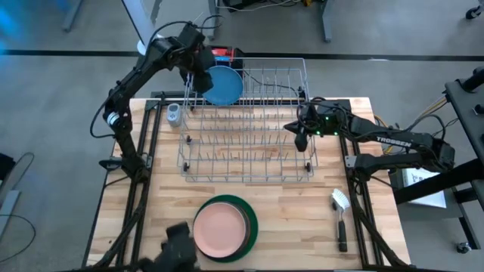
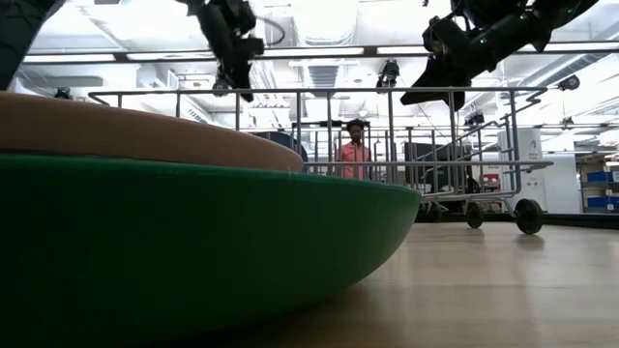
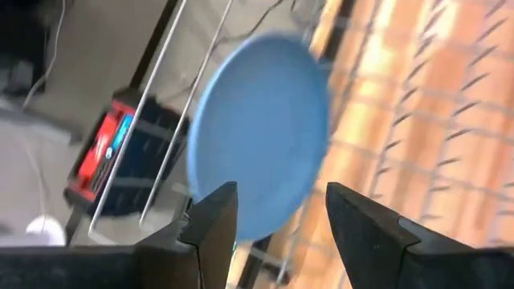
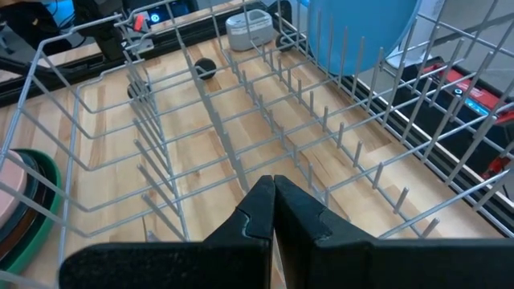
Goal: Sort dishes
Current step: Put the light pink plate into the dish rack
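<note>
Counted from above: one light blue plate [image 1: 224, 85] standing on edge at the far left corner of the one grey wire rack [image 1: 246, 159]; one stack near the worktop's [image 1: 302, 219] front edge with a pale pink plate [image 1: 219, 229] on top and a green plate [image 1: 248, 227] at the bottom, rim showing round the right side. Two tools. Left tool [image 1: 201, 78] right at the blue plate's left rim, fingers [image 3: 215, 221] spread apart with the plate [image 3: 259, 132] beyond the gap, released, not grasping. Right tool [image 1: 301, 141] clenched, empty, hanging over the rack's right end. One white-headed brush [image 1: 339, 215] on the worktop right of the stack, one small grey object [image 1: 174, 114] left of the rack, one red box [image 1: 224, 55] on the floor behind the rack. Right wrist view only: brown rim layers [image 4: 18, 233] between the pink and the green in the stack; exact count not readable. Also there, shut fingertips [image 4: 274, 193] over the rack tines, blue plate [image 4: 361, 32] upright at the far corner. Low view only: a person [image 2: 355, 152] in the room beyond the rack; the green plate [image 2: 193, 251] fills the foreground with the stack's top [image 2: 135, 135] looking tan, blue plate not made out. Left wrist view only: clear gap between both pads and the plate face.
</note>
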Controlling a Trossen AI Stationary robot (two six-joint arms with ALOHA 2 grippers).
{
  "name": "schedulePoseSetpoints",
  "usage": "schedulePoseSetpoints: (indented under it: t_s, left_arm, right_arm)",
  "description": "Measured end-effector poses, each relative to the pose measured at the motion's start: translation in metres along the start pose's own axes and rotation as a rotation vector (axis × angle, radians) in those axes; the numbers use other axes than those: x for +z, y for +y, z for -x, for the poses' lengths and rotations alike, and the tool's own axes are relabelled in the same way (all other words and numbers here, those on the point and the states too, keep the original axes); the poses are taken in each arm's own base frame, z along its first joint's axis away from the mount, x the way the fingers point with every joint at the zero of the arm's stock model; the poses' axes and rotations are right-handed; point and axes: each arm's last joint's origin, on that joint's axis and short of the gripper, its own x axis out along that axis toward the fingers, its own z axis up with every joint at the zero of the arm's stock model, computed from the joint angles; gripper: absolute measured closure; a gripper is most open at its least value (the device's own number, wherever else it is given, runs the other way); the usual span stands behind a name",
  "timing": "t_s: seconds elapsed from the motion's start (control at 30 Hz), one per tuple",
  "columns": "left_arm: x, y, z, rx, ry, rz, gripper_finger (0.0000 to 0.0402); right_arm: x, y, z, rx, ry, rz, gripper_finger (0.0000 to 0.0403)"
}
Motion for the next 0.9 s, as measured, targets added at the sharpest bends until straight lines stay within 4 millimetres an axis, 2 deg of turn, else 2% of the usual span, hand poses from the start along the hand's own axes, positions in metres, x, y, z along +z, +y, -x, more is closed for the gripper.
schedulePoseSetpoints:
  t_s: [0.33, 0.47, 0.73, 0.9]
  left_arm:
    - [0.027, -0.092, 0.037, -0.147, -0.138, -0.113, 0.0221]
    - [0.033, -0.134, 0.047, -0.169, -0.184, -0.158, 0.0221]
    - [0.039, -0.208, 0.061, -0.148, -0.21, -0.139, 0.0221]
    - [0.035, -0.249, 0.068, -0.1, -0.225, -0.081, 0.0221]
  right_arm:
    - [-0.002, 0.009, 0.003, 0.036, 0.011, 0.046, 0.0403]
    - [-0.011, 0.017, -0.002, 0.078, -0.004, 0.068, 0.0403]
    - [-0.025, 0.037, -0.009, 0.182, -0.08, 0.115, 0.0403]
    - [-0.032, 0.055, -0.009, 0.265, -0.11, 0.158, 0.0403]
